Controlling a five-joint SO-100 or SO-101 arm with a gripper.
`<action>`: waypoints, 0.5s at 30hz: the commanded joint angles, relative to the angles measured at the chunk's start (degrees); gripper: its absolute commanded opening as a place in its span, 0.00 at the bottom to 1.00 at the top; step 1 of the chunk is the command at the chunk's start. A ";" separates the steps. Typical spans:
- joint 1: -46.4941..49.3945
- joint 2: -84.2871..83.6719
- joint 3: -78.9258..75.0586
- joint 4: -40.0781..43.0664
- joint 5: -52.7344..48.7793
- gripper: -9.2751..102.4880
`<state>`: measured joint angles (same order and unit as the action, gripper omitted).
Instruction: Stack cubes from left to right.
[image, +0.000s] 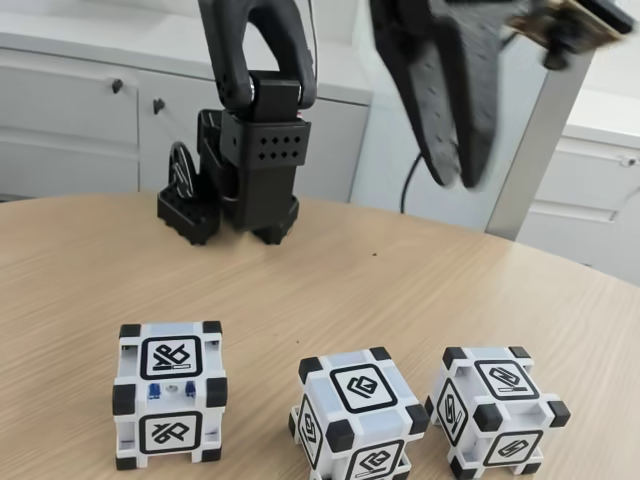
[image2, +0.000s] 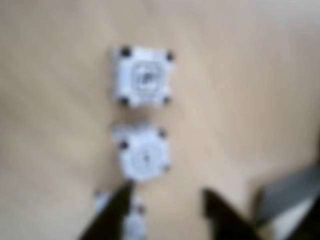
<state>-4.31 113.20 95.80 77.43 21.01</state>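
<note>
While the hand (image: 462, 180) hangs high above the wooden bench (image: 380, 290), right of the arm's black base (image: 240, 170) in the fixed view, nothing is between its fingers. The wrist view shows two dark fingers with a clear gap, so released and empty.

Three cubes sit in a row near the front bench edge in the fixed view, all apart, none stacked:
- left cube (image: 170, 392), squared to the camera, small blue parts showing on its front face
- middle cube (image: 358, 410), turned corner-on, bottom cut off by the frame
- right cube (image: 495, 408), also turned, just beside the middle one but not touching

The wrist view looks down on them as a column: one cube (image2: 144, 76) at top, another (image2: 144, 152) below it, a third (image2: 131, 220) at the bottom edge, partly behind a finger (image2: 117, 210). I cannot match these to the fixed-view cubes with confidence.

Handling, as a judgement: hard plastic, rigid, probably light, smooth faces likely a bit slippery. Best hold looks like two opposite flat side faces, between the black corner blocks, hand squared to the cube; the turned ones need wrist rotation first. Stacking needs corners aligned.

Hard to read: wrist view is heavily blurred, glyphs illegible there; hand is motion-blurred in the fixed view; upper arm is cropped at the top.
</note>
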 joint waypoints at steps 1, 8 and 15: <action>-0.26 -6.86 -4.04 -0.79 5.54 0.32; -10.72 -15.12 -4.04 -0.88 15.56 0.44; -15.03 -16.00 -4.04 -3.60 19.95 0.48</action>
<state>-18.98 97.12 94.83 75.94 39.29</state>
